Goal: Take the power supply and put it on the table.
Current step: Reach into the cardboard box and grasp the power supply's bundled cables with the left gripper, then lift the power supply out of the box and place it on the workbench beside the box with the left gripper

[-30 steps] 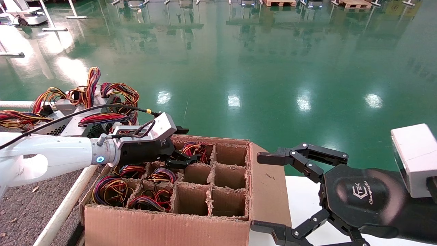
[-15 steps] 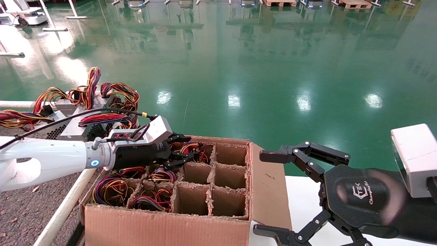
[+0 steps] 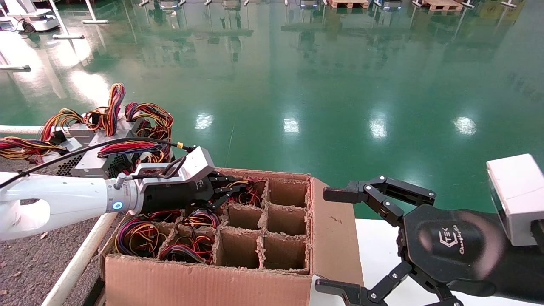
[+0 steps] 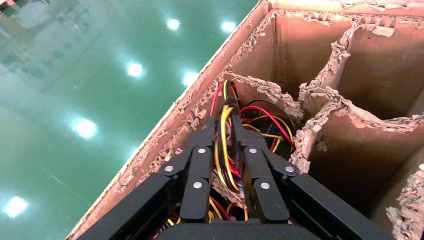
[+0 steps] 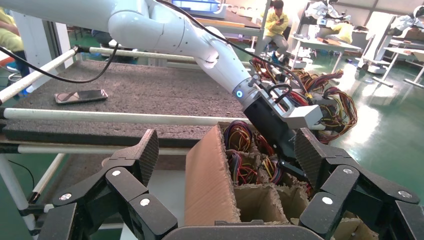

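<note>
Bright overhead light, glare spots on glossy green floor (image 3: 297,85), sharp focus

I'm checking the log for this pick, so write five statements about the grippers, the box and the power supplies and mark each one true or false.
1. The left gripper is closed around wires in a cell of the cardboard box. True.
2. The right gripper holds a power supply. False: it is open and empty, beside the box's right side.
3. Every cell of the box is filled. False: the cells on the box's right side are empty; the cells with wire bundles are on its left.
4. Some power supplies already lie on the table. True.
5. The gripped power supply has been lifted clear of the box. False: its wires are still inside the cell.
</note>
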You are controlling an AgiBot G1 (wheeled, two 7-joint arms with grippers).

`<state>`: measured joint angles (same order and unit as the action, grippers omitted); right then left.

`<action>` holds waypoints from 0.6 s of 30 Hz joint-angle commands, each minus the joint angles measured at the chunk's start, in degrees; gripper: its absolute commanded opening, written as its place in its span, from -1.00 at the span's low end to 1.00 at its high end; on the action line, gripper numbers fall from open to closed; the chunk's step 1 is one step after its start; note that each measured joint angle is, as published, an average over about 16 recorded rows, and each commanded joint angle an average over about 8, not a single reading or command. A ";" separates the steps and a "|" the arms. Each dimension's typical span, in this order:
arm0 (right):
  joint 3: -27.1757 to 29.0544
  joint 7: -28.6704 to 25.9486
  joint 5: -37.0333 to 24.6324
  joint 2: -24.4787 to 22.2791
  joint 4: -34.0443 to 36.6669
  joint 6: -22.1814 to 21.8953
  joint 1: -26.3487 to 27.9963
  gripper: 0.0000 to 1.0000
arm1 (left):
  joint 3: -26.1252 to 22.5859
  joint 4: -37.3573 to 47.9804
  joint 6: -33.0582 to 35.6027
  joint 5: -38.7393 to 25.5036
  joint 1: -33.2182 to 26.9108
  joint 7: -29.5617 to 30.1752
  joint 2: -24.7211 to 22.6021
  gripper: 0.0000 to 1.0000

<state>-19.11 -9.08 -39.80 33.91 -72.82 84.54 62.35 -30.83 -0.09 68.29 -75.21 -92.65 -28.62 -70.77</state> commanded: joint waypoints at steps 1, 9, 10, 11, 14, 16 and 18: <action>0.00 0.00 0.00 0.00 0.00 0.00 0.00 1.00 | -0.02 0.04 0.11 -0.04 0.12 -0.03 0.03 -1.00; -0.01 0.01 0.01 0.00 0.00 -0.01 0.00 1.00 | 0.92 -0.22 1.53 1.32 -0.54 0.15 0.73 -1.00; -0.01 0.01 0.01 -0.01 0.00 -0.01 0.00 1.00 | 1.09 -0.23 1.68 1.56 -0.66 0.22 0.82 -1.00; -0.01 0.01 0.01 -0.01 0.00 -0.01 0.00 1.00 | 1.25 -0.26 1.83 1.79 -0.80 0.28 0.91 -1.00; -0.02 0.01 0.01 -0.01 0.00 -0.01 0.00 1.00 | 1.62 -0.36 2.34 2.32 -1.28 0.47 1.15 -1.00; -0.02 0.01 0.01 -0.01 0.00 -0.01 0.01 1.00 | 1.76 -0.51 2.81 2.52 -1.77 0.61 1.27 -1.00; -0.02 0.01 0.02 -0.01 0.00 -0.01 0.01 1.00 | 1.86 -0.69 3.33 2.67 -2.42 0.81 1.38 -1.00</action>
<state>-19.14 -9.07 -39.78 33.90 -72.82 84.53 62.36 -28.94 -0.76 71.55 -72.50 -95.33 -27.65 -69.44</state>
